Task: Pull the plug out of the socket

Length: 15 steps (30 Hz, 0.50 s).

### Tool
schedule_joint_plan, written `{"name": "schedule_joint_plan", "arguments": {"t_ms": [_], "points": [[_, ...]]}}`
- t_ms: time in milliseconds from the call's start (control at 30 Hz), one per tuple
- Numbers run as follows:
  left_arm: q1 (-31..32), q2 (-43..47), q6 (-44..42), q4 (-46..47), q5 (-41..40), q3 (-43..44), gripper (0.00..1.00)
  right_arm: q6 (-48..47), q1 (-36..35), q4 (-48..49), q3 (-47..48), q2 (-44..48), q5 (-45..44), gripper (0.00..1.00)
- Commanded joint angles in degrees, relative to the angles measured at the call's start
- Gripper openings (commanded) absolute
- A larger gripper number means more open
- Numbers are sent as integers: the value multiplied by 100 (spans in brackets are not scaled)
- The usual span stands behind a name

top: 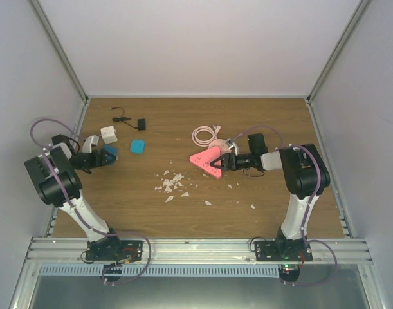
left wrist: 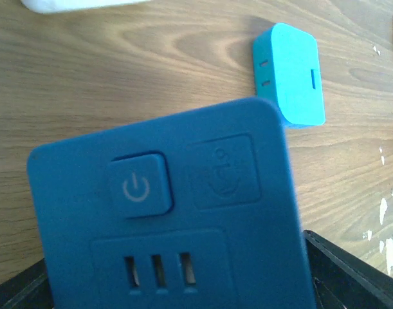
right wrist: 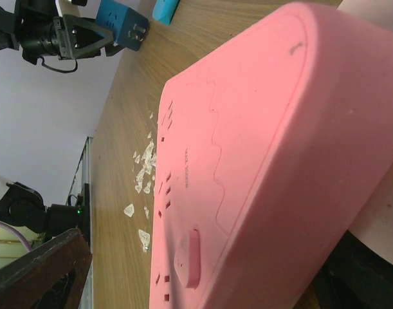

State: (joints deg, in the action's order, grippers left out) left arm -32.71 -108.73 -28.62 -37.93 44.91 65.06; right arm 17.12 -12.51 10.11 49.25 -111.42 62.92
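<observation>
The flat salmon-pink triangular socket strip [top: 204, 159] lies right of centre on the brown wooden table [top: 183, 122], its right corner between the spread jaws of the right gripper [top: 220, 162], while the left gripper [top: 105, 156] has a dark blue square plug block [top: 111, 154] between its fingers, pinched or loose I cannot tell.

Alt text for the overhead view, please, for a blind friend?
Two robot arms reach over a wooden table: the right gripper sits at a pink triangular socket, the left gripper has a dark blue plug at its fingers. Nearby lie white crumbs, a light blue block, a white cube, a black cable and a coiled pale cord.
</observation>
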Motion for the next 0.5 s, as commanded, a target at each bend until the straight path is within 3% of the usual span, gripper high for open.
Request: {"name": "schedule_joint_plan", "arguments": {"t_ms": [0, 233, 467], "points": [[-167, -102, 77, 48, -154, 247, 81, -203, 86, -571, -246, -539, -884, 92], [-342, -66, 24, 47, -310, 292, 83, -209, 91, -571, -250, -535, -885, 92], [-437, 132, -25, 49, -431, 293, 96, -222, 87, -591, -260, -530, -889, 92]]}}
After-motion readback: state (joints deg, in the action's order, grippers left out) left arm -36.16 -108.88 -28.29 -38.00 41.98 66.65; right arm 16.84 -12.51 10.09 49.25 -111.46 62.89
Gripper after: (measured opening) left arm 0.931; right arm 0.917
